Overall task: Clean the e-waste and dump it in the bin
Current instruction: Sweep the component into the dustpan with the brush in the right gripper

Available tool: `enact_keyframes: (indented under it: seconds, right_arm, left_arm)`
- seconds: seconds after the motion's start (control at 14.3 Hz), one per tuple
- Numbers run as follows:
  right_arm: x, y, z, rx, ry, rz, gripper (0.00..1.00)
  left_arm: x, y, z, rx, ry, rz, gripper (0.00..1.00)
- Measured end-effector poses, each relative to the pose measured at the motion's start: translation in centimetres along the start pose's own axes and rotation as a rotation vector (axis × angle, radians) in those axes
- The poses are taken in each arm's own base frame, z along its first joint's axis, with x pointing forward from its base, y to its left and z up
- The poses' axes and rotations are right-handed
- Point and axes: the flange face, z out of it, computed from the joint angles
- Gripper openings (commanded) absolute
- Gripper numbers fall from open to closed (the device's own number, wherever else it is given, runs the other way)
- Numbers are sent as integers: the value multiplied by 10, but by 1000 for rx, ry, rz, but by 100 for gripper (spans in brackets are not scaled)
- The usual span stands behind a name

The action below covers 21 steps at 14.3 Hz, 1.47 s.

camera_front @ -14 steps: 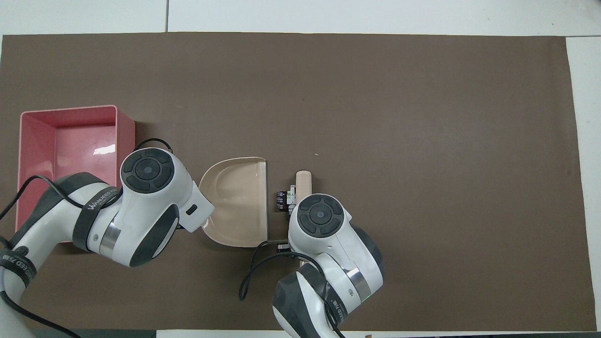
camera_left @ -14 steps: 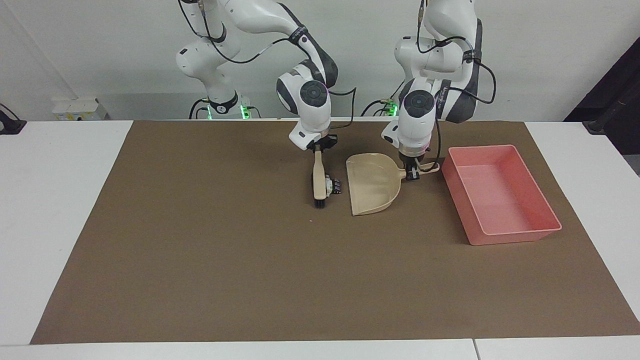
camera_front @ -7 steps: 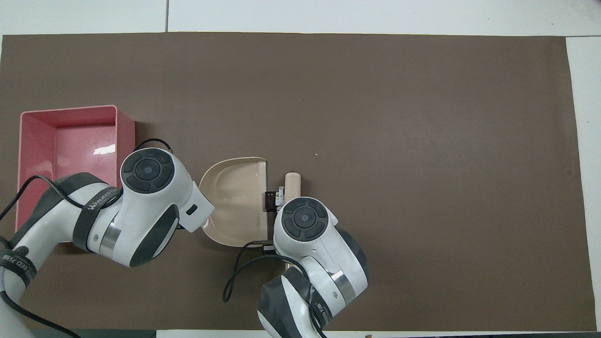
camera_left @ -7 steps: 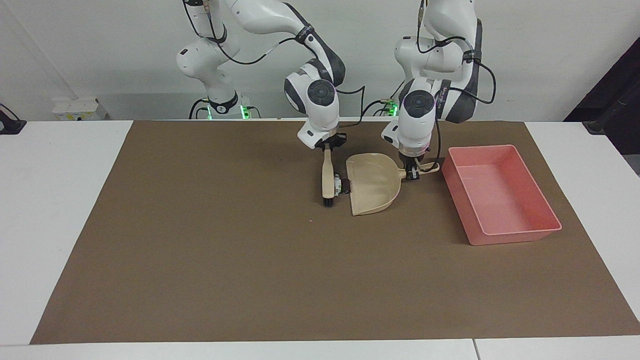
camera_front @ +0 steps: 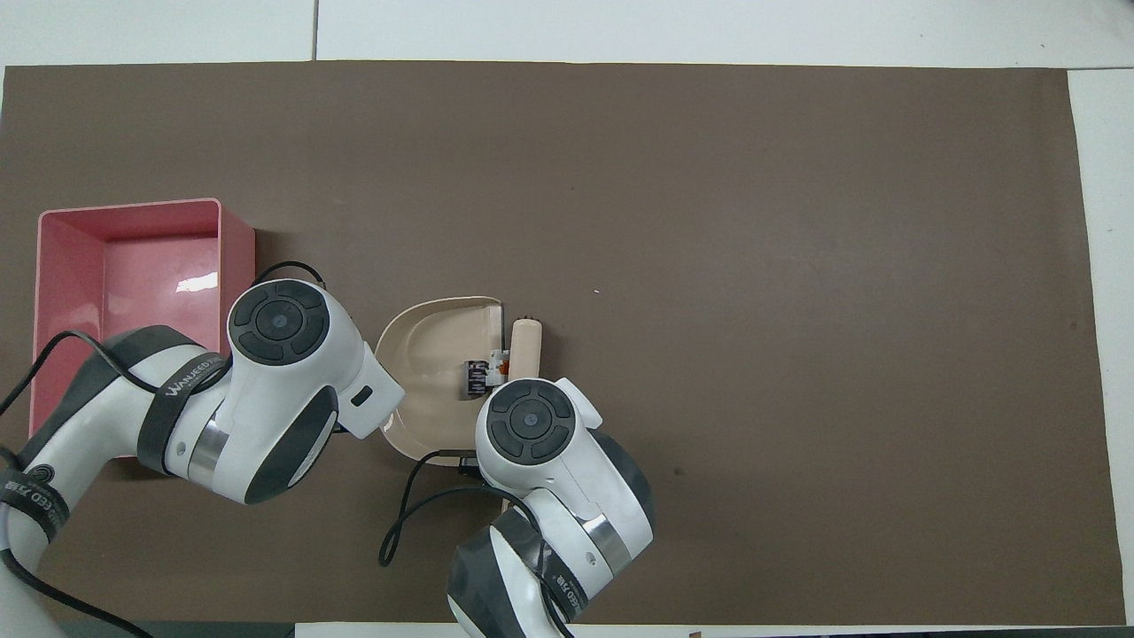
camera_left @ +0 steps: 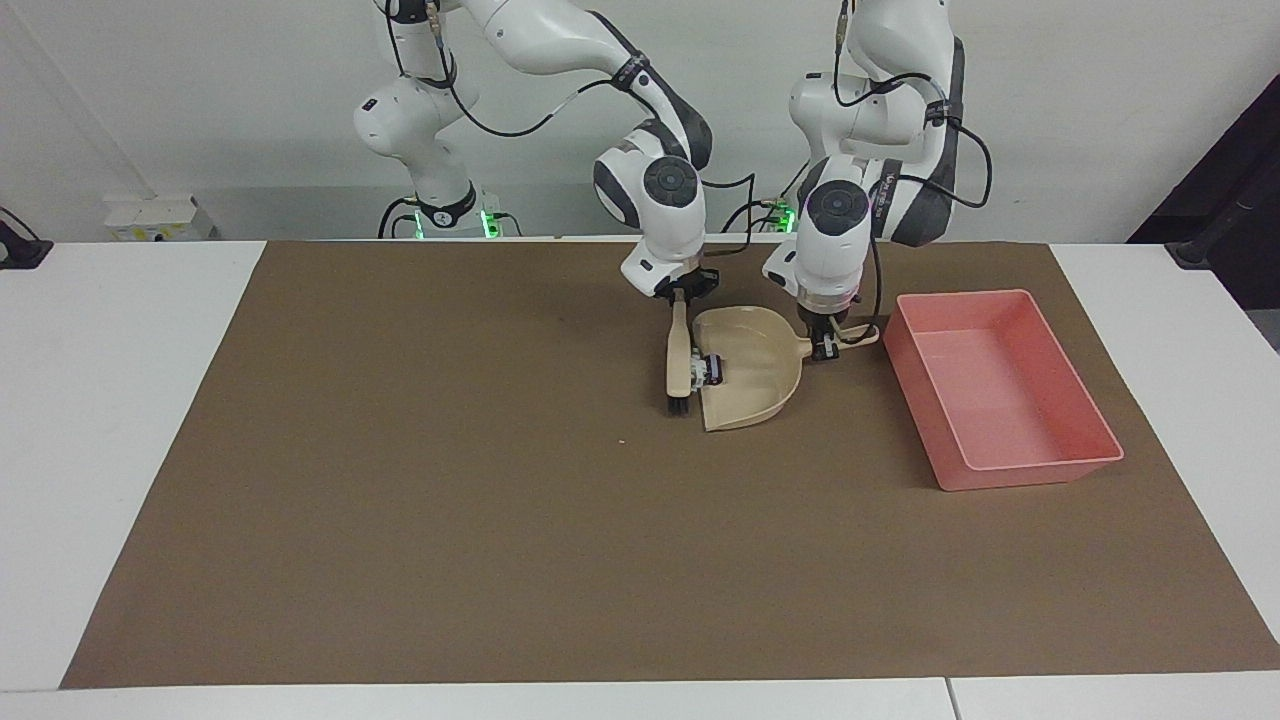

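**E-waste at the dustpan's mouth**

The right hand (camera_left: 680, 297) is closed on the handle of a beige brush (camera_left: 677, 366), whose bristles meet the open edge of the dustpan (camera_left: 755, 385). The e-waste (camera_left: 712, 369) (two tiny parts, touching) lies just inside that edge. The left hand (camera_left: 824, 343) is clamped on the dustpan's handle. The pink bin (camera_left: 1040, 464) sits beside the dustpan, toward the left arm's end of the table (camera_left: 120, 420)

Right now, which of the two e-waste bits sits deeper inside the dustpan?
The black-purple block; the white-grey part with the orange patch lies at the dustpan mouth, against the brush.
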Motion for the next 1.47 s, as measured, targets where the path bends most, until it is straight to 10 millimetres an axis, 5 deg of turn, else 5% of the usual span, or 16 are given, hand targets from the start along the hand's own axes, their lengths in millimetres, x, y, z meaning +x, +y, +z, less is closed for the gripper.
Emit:
enact_keyframes:
  seconds: [0.77, 1.12, 1.26, 1.47]
  right_arm:
    - [-6, -25, 8, 63, -5, 31, 0]
    - [-4, -20, 3, 3, -34, 18, 0]
    - [-1, -8, -11, -41, -58, 0, 0]
    - [10, 25, -59, -80, -66, -17, 0]
  left_arm:
    - [-1, 0, 0, 1, -2, 0, 0]
    - [-2, -1, 0, 5, 0, 12, 0]
    - [-4, -2, 0, 7, 1, 28, 0]
    - [-6, -5, -1, 17, 7, 42, 0]
